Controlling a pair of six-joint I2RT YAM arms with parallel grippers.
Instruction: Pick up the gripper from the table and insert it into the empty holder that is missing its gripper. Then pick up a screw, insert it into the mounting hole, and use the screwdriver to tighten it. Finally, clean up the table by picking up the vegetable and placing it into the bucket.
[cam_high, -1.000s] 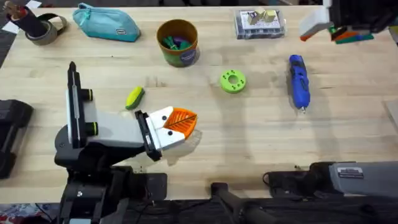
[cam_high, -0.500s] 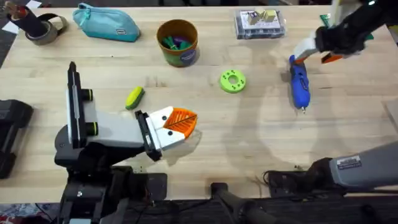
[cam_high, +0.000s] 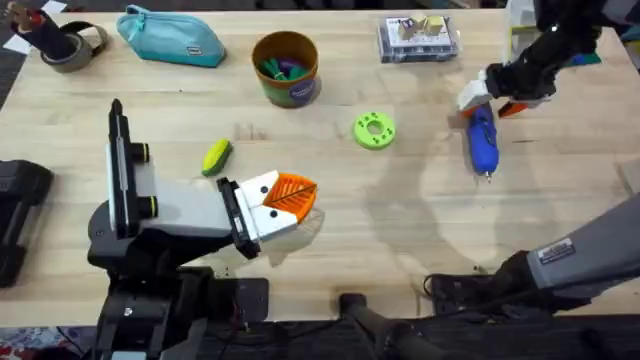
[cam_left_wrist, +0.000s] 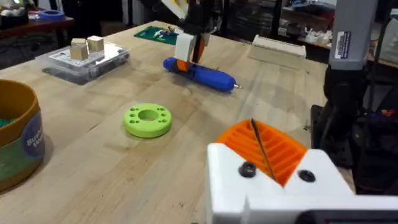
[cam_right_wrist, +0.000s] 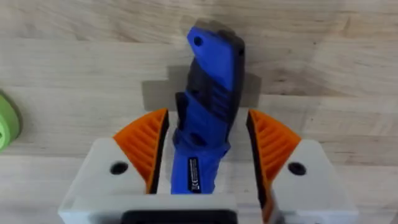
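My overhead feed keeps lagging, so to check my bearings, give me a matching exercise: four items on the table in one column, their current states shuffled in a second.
Things:
1. bright blue pen-like screwdriver
2. small yellow vegetable with a green end
3. flat round green disc with holes
4. tan-brown round bucket

States:
A. lying loose beside the holder's white body
B. upright, holding small coloured items
C. lying between the open orange pads of the right gripper
D. alone mid-table, nothing touching it

Pairs: 1-C, 2-A, 3-D, 4-B
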